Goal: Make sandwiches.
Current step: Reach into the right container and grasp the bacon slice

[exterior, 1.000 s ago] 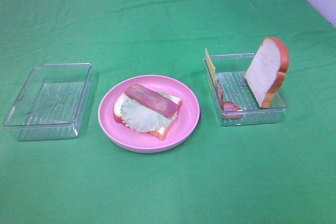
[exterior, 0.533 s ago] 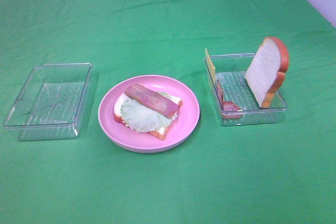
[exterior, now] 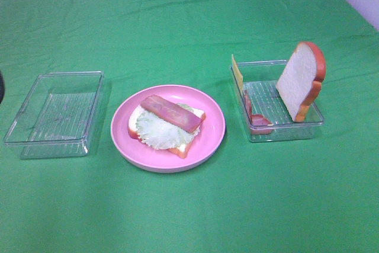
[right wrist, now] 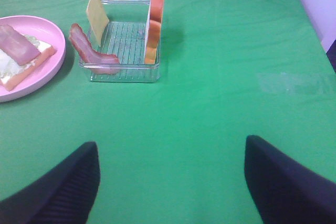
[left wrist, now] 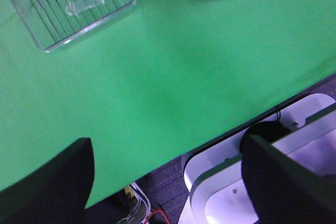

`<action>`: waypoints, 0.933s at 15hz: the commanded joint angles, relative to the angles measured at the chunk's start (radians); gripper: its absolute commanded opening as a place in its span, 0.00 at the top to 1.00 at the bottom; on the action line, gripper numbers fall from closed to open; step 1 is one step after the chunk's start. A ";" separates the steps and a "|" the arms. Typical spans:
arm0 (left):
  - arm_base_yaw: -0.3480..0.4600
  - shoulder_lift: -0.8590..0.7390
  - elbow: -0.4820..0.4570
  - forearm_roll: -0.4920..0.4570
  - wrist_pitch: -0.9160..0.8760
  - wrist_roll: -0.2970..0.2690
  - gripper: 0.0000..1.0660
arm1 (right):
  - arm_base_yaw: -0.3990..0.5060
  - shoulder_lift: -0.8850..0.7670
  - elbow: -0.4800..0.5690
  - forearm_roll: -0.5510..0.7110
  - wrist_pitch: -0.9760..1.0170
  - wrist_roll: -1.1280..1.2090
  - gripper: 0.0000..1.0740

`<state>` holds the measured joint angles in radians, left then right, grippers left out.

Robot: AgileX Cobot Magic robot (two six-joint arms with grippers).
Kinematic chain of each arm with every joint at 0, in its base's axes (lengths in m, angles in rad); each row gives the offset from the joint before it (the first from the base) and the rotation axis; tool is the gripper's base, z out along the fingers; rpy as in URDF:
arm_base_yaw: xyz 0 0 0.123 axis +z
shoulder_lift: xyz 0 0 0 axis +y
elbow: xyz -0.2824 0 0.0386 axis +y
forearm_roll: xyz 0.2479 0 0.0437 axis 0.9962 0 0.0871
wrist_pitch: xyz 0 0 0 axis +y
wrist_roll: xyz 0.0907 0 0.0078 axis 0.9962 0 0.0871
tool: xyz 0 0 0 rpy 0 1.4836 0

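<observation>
The cloth [exterior: 189,22] is plain green. The plate [exterior: 216,124] is pink, with white, orange-brown-crusted bread [exterior: 185,145], pale green lettuce [exterior: 155,131] and a pink-red meat strip [exterior: 172,112]. The tray [exterior: 35,139] toward the cloth's left edge is clear and ribbed. So is the second tray [exterior: 284,133] toward its right edge, with yellow cheese [exterior: 237,72], streaky red bacon [exterior: 259,121] and a white, orange-crusted slice [exterior: 298,81].

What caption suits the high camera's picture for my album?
Half-made toy sandwich on a pink plate, between a clear left tray and a right tray holding bread slice, cheese slice and bacon.

A plate [exterior: 217,124] bearing the sandwich [exterior: 167,124] is flanked by a left tray [exterior: 54,143] and a right tray [exterior: 288,130] containing bread [exterior: 299,81].
</observation>
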<state>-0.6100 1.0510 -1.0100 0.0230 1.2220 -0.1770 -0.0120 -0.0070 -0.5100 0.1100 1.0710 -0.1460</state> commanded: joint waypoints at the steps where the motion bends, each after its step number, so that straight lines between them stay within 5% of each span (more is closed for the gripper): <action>1: -0.002 -0.091 0.089 -0.008 0.062 -0.015 0.31 | -0.004 -0.013 0.004 0.000 -0.009 -0.013 0.32; 2: -0.002 -0.226 0.179 -0.009 0.062 -0.033 0.31 | -0.004 -0.013 0.004 0.000 -0.009 -0.013 0.32; 6: -0.002 -0.515 0.281 -0.009 0.044 -0.031 0.31 | -0.004 -0.005 0.001 -0.001 -0.016 -0.013 0.32; 11: -0.002 -0.905 0.375 -0.023 0.006 0.116 0.31 | -0.004 0.226 -0.022 0.082 -0.176 -0.014 0.32; 14: -0.002 -0.996 0.436 -0.040 -0.018 0.133 0.31 | -0.004 0.414 -0.022 0.196 -0.269 -0.047 0.32</action>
<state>-0.6100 0.0480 -0.5540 -0.0150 1.2090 -0.0500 -0.0130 0.4900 -0.5250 0.3490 0.8040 -0.2160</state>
